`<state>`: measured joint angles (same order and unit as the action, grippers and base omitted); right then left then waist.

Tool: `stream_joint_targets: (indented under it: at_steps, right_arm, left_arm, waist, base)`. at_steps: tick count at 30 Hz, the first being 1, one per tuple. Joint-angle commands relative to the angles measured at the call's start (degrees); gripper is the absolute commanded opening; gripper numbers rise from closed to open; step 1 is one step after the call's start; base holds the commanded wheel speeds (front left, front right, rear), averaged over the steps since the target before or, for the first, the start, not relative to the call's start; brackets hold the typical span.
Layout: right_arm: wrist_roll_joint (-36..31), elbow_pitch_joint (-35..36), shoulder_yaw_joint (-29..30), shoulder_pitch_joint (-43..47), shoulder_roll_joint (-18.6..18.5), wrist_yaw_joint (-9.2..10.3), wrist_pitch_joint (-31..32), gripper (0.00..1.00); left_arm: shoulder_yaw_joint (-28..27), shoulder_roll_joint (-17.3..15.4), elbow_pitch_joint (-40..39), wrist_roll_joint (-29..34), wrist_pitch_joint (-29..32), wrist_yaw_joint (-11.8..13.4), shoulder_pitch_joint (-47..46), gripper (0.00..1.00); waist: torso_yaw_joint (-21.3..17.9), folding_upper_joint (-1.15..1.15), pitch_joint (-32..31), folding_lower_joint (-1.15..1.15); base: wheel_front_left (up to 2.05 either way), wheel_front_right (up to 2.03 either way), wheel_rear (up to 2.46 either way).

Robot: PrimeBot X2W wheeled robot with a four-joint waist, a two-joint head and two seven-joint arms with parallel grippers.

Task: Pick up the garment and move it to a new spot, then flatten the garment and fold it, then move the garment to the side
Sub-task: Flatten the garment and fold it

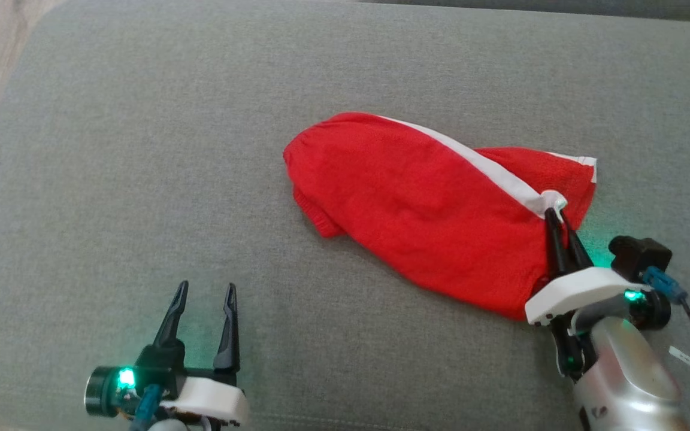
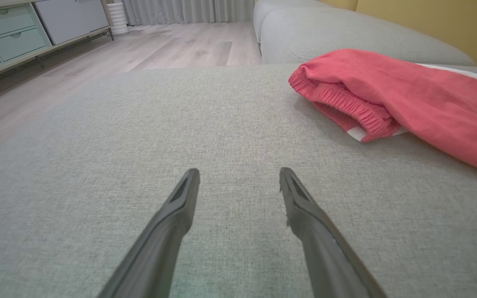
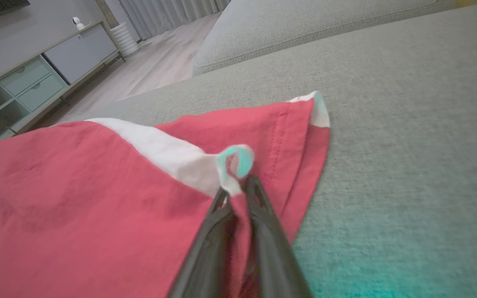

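A red garment [image 1: 417,203] with a white stripe [image 1: 483,164] lies on a wide grey sofa cushion [image 1: 141,149], to the right of the middle in the head view. It looks like a pair of shorts, bunched into a long rounded shape rather than spread flat. Its long axis runs on a slant. The gathered elastic waistband [image 2: 346,107] is the far end, toward the robot's left. The hem end lies nearer the robot, toward its right.

The right gripper [image 1: 557,218] is at that hem end. Its two dark fingers are clenched on a small fold of cloth where the white stripe ends. In the right wrist view a little loop of pale fabric stands up just past the fingertips. From this gripper the rest of the garment stretches away to the left and farther off, resting on the cushion, not lifted.

The left gripper [image 1: 208,287] sits low at the left over bare cushion, fingers spread apart and holding nothing. It is well apart from the garment. From it, the waistband end lies ahead and to the right.

The right arm is the nearer one and already has hold of the cloth, so the lift and move to a new spot probably falls to it. Because it holds one end of the long axis, the garment would likely trail from that end. The waistband is the end the left arm could reach most easily for flattening.
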<state>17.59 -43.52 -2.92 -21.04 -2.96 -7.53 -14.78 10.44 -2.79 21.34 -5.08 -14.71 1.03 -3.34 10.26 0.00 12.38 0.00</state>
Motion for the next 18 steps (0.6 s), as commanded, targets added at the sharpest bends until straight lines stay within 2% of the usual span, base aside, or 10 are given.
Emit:
stream_joint_targets:
  at_steps: [1, 8, 14, 18]
  right_arm:
    - [-0.71, 1.05, -1.0, -2.14, 0.08, 0.04, -0.22, 0.0]
    - [-3.78, 7.65, -0.32, -5.17, 0.08, 0.04, -0.22, 0.0]
    - [-8.18, 13.77, -1.38, -14.69, -0.32, 0.04, -0.22, 0.0]
    - [-9.6, 16.06, -4.65, -24.27, -2.23, 0.04, -0.22, 0.0]
  left_arm:
    - [-1.9, -0.09, -1.26, -0.68, -0.29, 0.38, -1.31, 1.0]
    - [-1.48, -0.09, -1.19, -1.48, -0.29, 0.63, -0.85, 1.0]
    - [-0.03, -0.09, -1.06, -2.32, -0.29, 0.73, -0.42, 1.0]
    - [1.22, -0.09, -0.62, -3.06, -0.29, 0.86, 0.7, 1.0]
  waist:
    - [0.39, 0.0, -0.15, 0.0]
    - [2.28, 0.0, -2.17, 0.0]
    - [5.23, 0.0, -4.5, 0.0]
    - [8.75, 0.0, -6.54, 0.0]
  base:
    - [0.0, 0.0, 0.0]
    - [0.0, 0.0, 0.0]
    - [0.0, 0.0, 0.0]
    - [0.0, 0.0, 0.0]
